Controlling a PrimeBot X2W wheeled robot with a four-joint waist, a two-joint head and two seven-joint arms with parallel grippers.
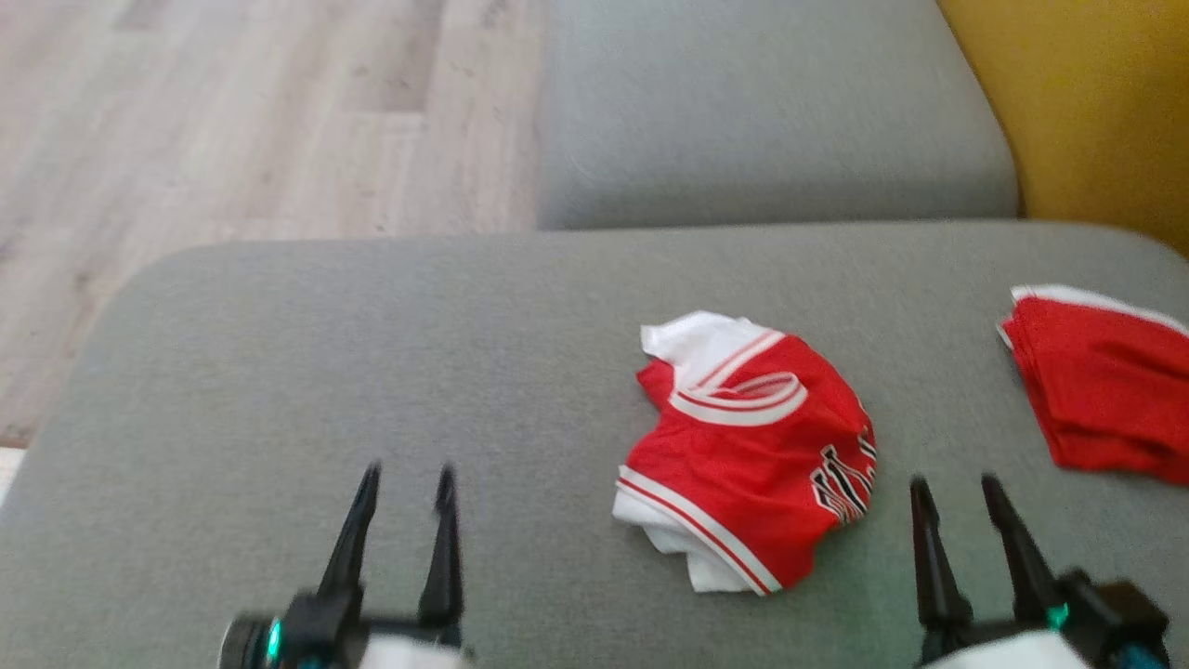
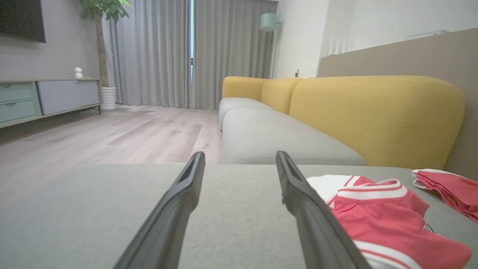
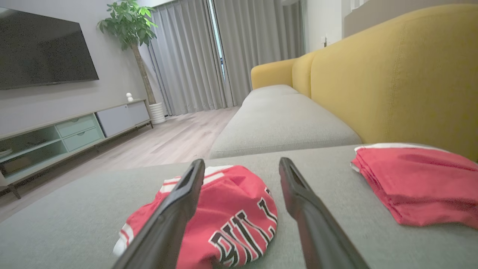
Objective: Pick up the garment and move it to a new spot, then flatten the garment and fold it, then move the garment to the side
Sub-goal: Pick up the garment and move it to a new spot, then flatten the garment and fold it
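The crumpled garment (image 1: pixel 743 446) is lying on the sofa seat (image 1: pixel 325 353); the left tool (image 1: pixel 409 474) and right tool (image 1: pixel 955 481) are hovering released and empty, flanking it, probably readying a pickup.

Garment (image 1: pixel 743 446) lies on cushion (image 1: pixel 372 372), left of pile (image 1: pixel 1105 390).

Bare grey cushion (image 1: pixel 325 372) left of the crumpled jersey (image 1: pixel 752 446); folded red stack (image 1: pixel 1105 390) to its right.

Grey cushion (image 1: pixel 279 372) before me. On it: crumpled red-and-white garment (image 1: pixel 752 446), centre; folded red pile (image 1: pixel 1096 390) well apart, my right.
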